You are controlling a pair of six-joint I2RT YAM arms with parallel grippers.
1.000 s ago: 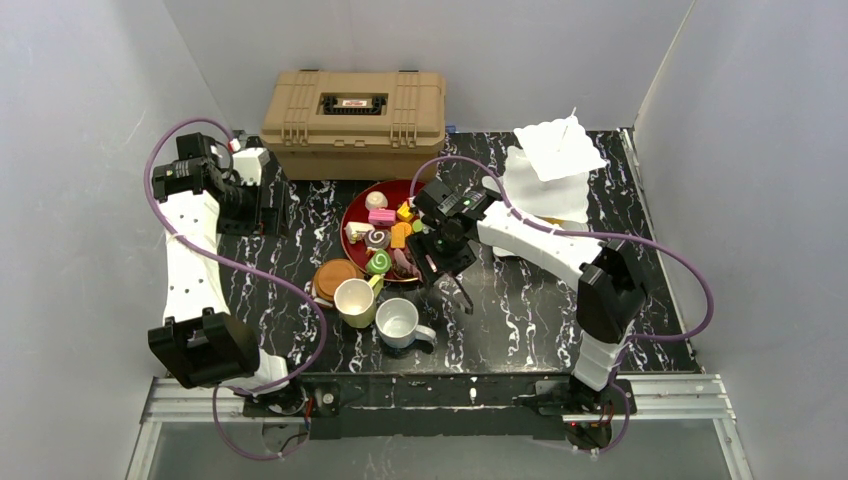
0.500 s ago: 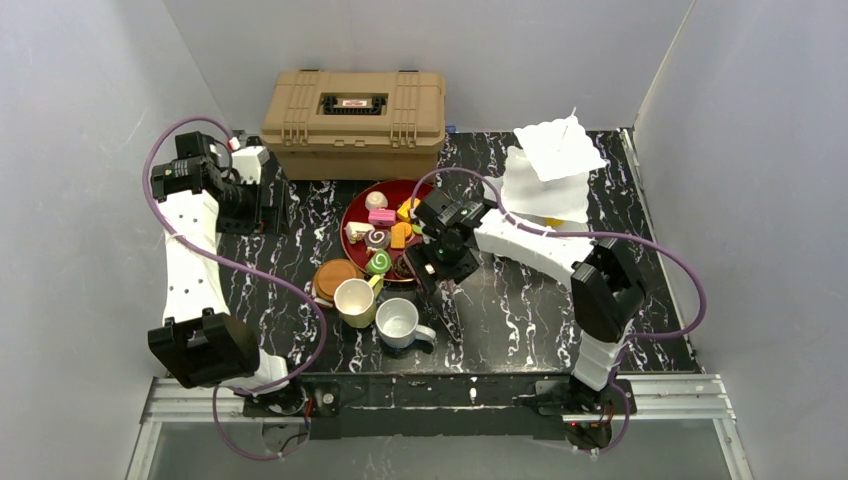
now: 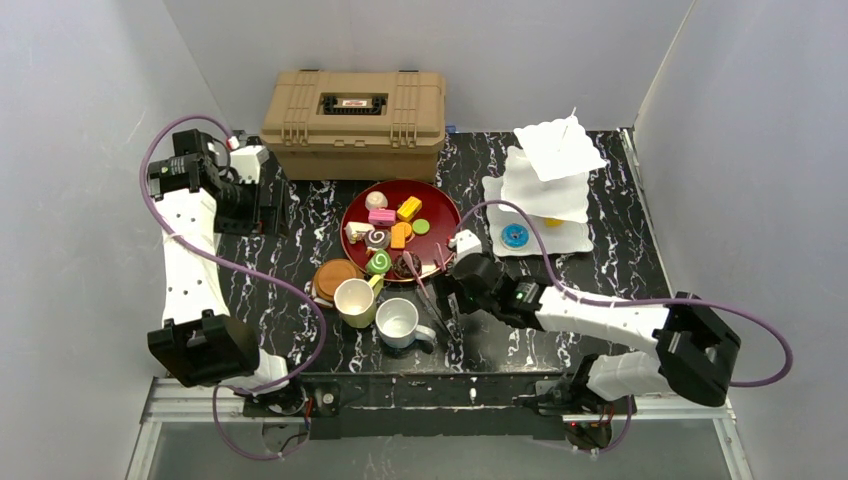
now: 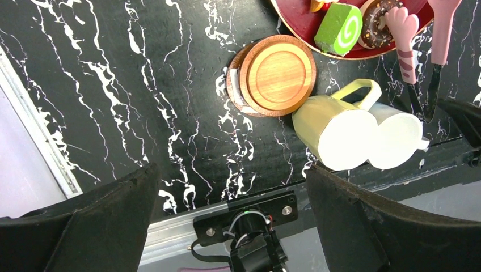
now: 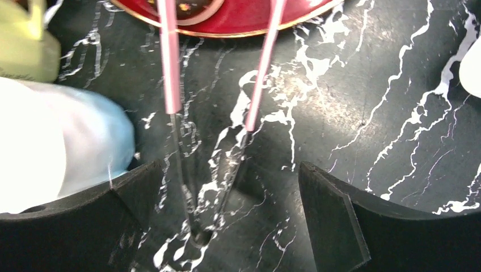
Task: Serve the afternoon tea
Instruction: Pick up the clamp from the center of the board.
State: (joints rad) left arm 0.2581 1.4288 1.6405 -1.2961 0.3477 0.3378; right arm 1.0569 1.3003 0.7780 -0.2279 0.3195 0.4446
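2 wide open: left pincer (image 4: 230, 218), right pincer (image 5: 224, 221) astride tongs (image 5: 169, 56), tips cut off; white mug (image 5: 57, 147) blurred.

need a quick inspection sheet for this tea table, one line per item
surface: black marbled table
job's things: pastries on a red plate; blue donut on the bottom tray of the white stand; yellow mug and white mug upright, side by side; coasters stacked beside the yellow mug
clutter: tan toolbox at the back; tongs lying flat, tips over the plate's edge
grippers: left gripper open, holding nothing; right gripper open, straddling the tongs' handle end, not gripping them
cables: purple cables loop off both arms
surroundings: plain walls on three sides; metal rail at the near edge
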